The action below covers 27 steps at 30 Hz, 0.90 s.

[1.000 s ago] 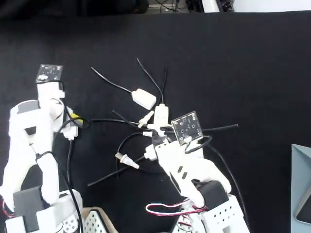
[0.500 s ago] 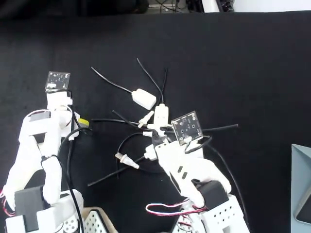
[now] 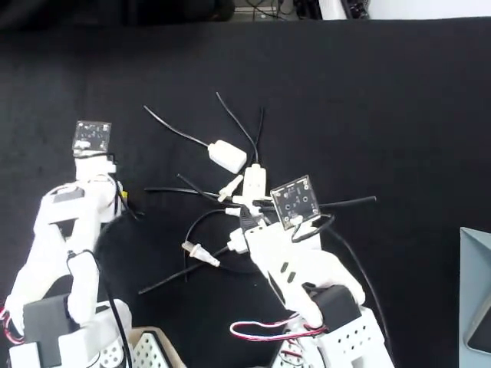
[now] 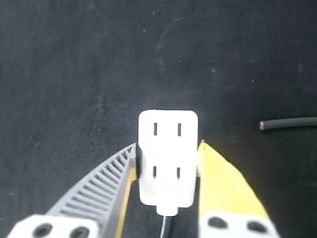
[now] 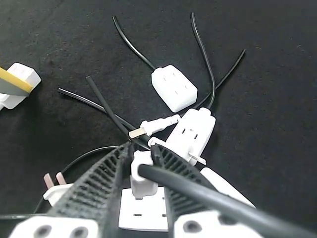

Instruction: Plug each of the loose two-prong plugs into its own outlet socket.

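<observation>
Left tool (image 4: 167,151), toward 9 o'clock on the table (image 3: 399,115), pinches a white 4-slot outlet (image 4: 167,144). Right tool (image 5: 142,151), near 6 o'clock, pinches a white plug (image 5: 140,176) just beside a second outlet (image 5: 143,210). 1 loose plug (image 3: 201,253) lies at its 8 o'clock and a third outlet (image 3: 227,156) at its 12 o'clock.

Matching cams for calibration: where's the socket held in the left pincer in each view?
High view: hidden under the left arm's wrist, beside the black wire end.
Left wrist view: socket at centre, clamped in the left pincer, slots facing the camera.
Right wrist view: at the picture's edge, against the yellow finger.
Shared landmark: that black wire end close by.
</observation>
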Motion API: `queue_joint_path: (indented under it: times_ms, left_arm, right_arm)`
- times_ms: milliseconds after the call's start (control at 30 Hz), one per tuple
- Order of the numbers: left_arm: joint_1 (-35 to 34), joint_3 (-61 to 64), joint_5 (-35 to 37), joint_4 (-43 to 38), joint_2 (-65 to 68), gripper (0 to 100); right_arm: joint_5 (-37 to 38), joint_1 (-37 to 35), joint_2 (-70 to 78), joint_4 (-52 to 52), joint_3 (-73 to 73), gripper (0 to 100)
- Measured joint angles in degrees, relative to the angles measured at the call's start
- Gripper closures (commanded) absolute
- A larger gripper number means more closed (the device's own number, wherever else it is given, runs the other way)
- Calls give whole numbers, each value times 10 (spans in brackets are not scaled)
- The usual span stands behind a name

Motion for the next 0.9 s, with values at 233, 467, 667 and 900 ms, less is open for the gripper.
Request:
queue_joint_path:
  times_ms: [233,467,667,900]
  left_arm:
    - [79,8,-91,15,-2,968]
    - [173,-9,-109,99,-10,968]
    - [248,-36,-109,159,-7,968]
    - [299,-38,-109,162,-6,963]
  right_arm:
    - [0,16,0,0,0,985]
    - [0,28,0,0,0,985]
    - [0,33,0,0,0,985]
    - [0,59,0,0,0,985]
